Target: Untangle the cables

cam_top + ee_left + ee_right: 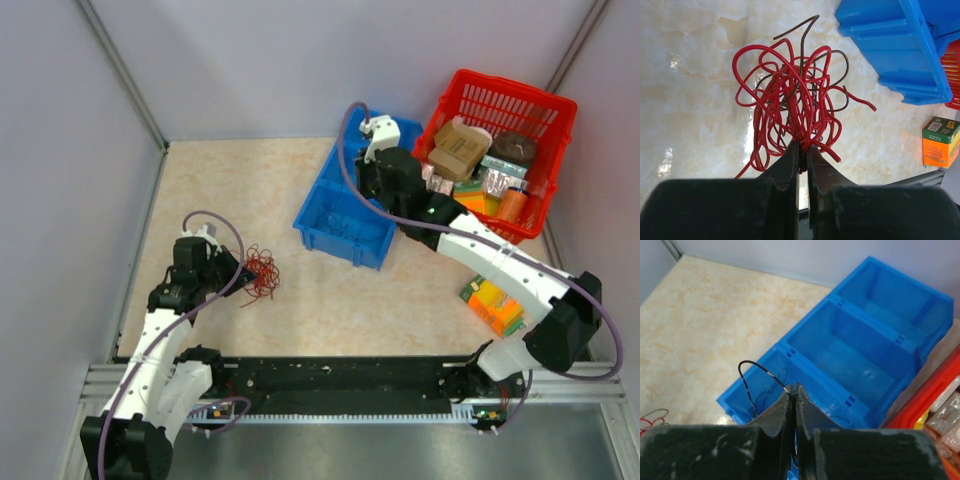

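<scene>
The pale marbled table (300, 310) is taking up the whole floor of the cell. At its far right a red basket (510, 85) is sitting full of packets, and a blue bin (320, 190) with three compartments is lying just beside it, angled toward the middle.

The right arm is reaching out over the bin's middle compartment. Its right gripper (794, 390) is pressing its fingers together on one dark cable (769, 372), which is looping up and out to the left above the bin wall. A few more dark strands are lying inside the nearest compartment.

The left arm is bending low at the near left. An orange and green box (492, 305) is lying near the right arm's base.

The left gripper (802, 150) is pinching the tangle of cables (790, 100) at its near end, with its fingers almost touching. The tangle is mostly red loops with some dark ones threading through, fanning out away from the fingers over the left of the table, well apart from the bin.
</scene>
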Available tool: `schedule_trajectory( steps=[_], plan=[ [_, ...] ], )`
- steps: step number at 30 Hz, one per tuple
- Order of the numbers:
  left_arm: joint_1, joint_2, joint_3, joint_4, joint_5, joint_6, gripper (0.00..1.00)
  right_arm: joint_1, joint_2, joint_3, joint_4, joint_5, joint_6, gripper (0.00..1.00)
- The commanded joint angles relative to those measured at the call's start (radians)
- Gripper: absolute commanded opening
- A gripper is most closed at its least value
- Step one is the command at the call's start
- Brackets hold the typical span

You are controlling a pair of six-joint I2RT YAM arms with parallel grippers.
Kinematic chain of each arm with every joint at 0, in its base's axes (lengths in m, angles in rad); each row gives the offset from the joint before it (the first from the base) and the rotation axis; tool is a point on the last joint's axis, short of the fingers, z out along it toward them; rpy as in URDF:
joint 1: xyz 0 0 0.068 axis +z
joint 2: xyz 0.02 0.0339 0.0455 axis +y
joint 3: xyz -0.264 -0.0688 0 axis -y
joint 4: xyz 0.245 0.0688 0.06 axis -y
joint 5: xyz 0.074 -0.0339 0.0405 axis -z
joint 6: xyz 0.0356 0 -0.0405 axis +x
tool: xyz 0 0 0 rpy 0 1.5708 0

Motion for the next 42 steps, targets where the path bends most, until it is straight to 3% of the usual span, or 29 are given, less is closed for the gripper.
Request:
schedule_trajectory(
  steps=[1, 4, 10, 13, 17, 24, 28, 31, 36, 39, 42],
  plan=[
    [0.006, -0.015, 0.04, 0.024, 0.023, 0.016, 0.0, -0.007, 0.099, -0.013, -0.055, -0.08, 0.052, 0.0],
    [0.006, -0.012, 0.039, 0.036, 0.04, 0.014, 0.0, -0.007, 0.226, 0.058, -0.204, -0.155, 0.078, 0.0],
    [0.006, 0.012, 0.045, 0.041, 0.103, 0.031, 0.0, -0.013, 0.412, 0.188, -0.405, -0.108, 0.07, 0.0],
    [0.006, 0.019, 0.045, 0.035, 0.118, 0.031, 0.0, -0.044, 0.415, 0.191, -0.425, -0.103, 0.095, 0.0],
    [0.006, 0.012, 0.04, 0.038, 0.12, 0.033, 0.0, -0.094, 0.403, 0.187, -0.424, -0.218, 0.09, 0.0],
    [0.006, 0.019, 0.042, 0.046, 0.13, 0.027, 0.0, -0.107, 0.392, 0.165, -0.473, -0.207, 0.078, 0.01],
    [0.006, 0.019, 0.033, 0.058, 0.138, 0.024, 0.0, -0.108, 0.416, 0.202, -0.462, -0.345, 0.043, 0.13],
    [0.006, 0.023, 0.034, 0.064, 0.158, 0.016, 0.0, -0.107, 0.441, 0.262, -0.474, -0.41, 0.044, 0.34],
    [0.006, 0.023, 0.021, 0.084, 0.224, 0.031, 0.13, -0.085, 0.333, 0.26, -0.479, -0.393, 0.047, 0.6],
    [0.005, 0.04, 0.002, 0.125, 0.314, 0.048, 0.0, -0.044, 0.248, 0.201, -0.479, -0.39, 0.038, 0.65],
    [0.0, 0.046, -0.032, 0.251, 0.48, 0.033, 0.0, 0.048, 0.155, 0.081, -0.418, -0.468, 0.027, 0.67]
  ],
)
